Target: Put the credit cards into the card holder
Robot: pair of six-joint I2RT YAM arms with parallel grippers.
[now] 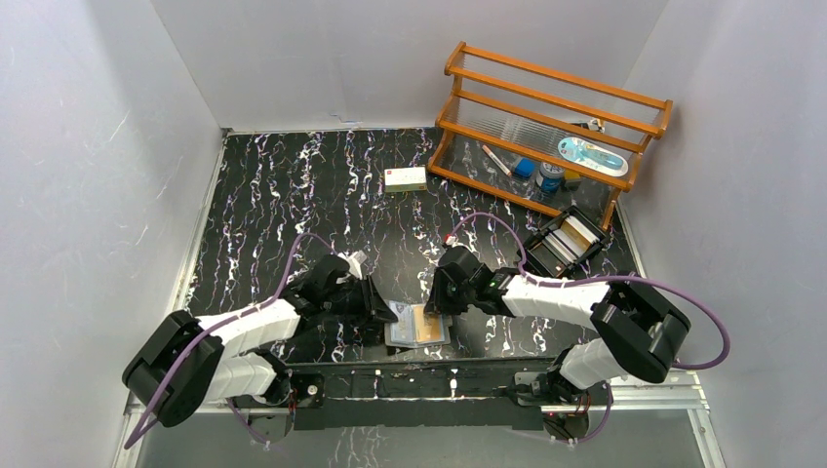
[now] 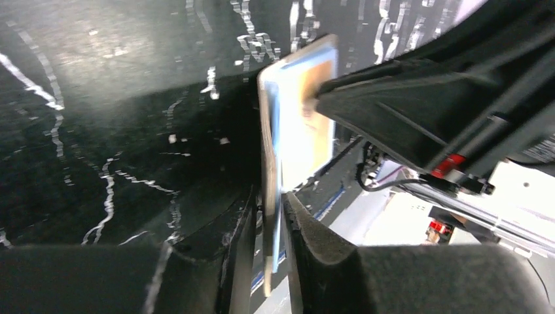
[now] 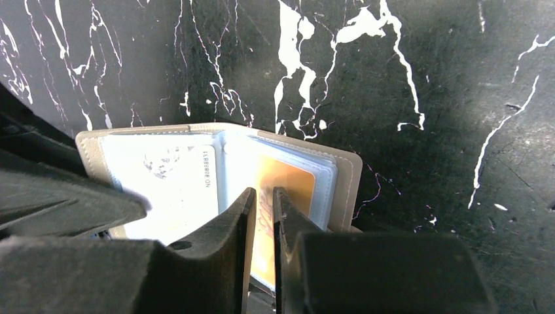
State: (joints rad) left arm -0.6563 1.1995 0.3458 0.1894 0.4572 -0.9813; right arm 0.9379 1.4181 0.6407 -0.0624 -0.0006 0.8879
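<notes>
The card holder (image 1: 417, 327) lies open like a little book low in the overhead frame, just right of centre, close to the near edge of the table and between the two arms. Its outside is a soft grey-taupe with a stitched border, and its inside is pale blue with clear sleeves. In the right wrist view a white card (image 3: 170, 190) with a line of small print sits on the page at the left, and a tan card (image 3: 291, 190) shows through the sleeve on the page at the right.

The left gripper (image 2: 271, 209) has its two dark fingers part open around the edge of the holder, which its own camera shows end on, running up the middle of the frame. The right gripper (image 3: 263, 193) has its fingers drawn close, with only a slit between them, and the tips are down at the tan card. I cannot tell whether they pinch it or merely rest on it.

The table (image 1: 293, 185) is black with white marble-like veining, and plain white walls (image 1: 98, 146) close it in on three sides. At the upper right stands a wooden rack (image 1: 561, 76) holding a few small items. Below it sits a black tray (image 1: 531, 249) with pale cards inside, and a small white box (image 1: 405, 178) with a red mark lies near the top centre
</notes>
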